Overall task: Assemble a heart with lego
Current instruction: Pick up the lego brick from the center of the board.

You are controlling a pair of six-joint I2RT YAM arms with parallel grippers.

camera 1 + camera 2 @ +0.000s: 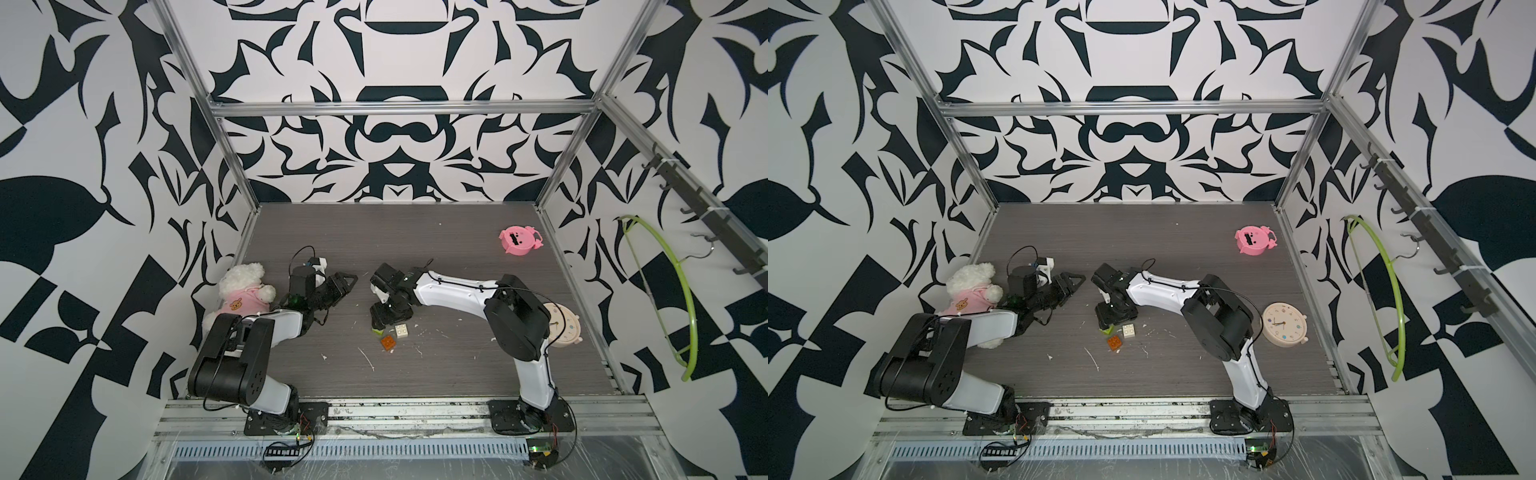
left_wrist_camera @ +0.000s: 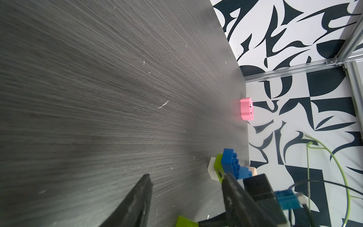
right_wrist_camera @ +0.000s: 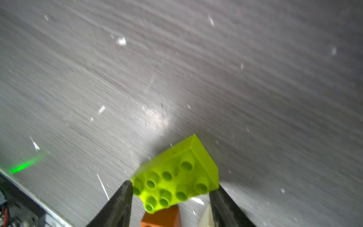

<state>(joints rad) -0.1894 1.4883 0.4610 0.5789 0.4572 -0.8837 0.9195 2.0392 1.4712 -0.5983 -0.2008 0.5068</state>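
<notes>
Black-and-white patterned walls (image 1: 399,145) enclose a grey wood-grain table (image 1: 436,232). Just below centre in both top views lies the lego: an orange brick (image 1: 388,343) and a white brick (image 1: 401,331) close together, and a lime brick (image 3: 176,173) half hidden under the down-pointing right gripper (image 1: 380,326). In the right wrist view the lime brick, studs toward the camera, sits at the lower middle with a fingertip at each of two corners; whether the jaws clamp it cannot be told. In the left wrist view the heart (image 2: 228,165) appears at lower right as a stepped cluster of blue, lime and white pieces beside the right arm's black body. The left gripper (image 2: 186,180) is released, jaws apart over bare table, left of centre in the top views (a pink toy (image 1: 519,241) stands well apart at upper right).
</notes>
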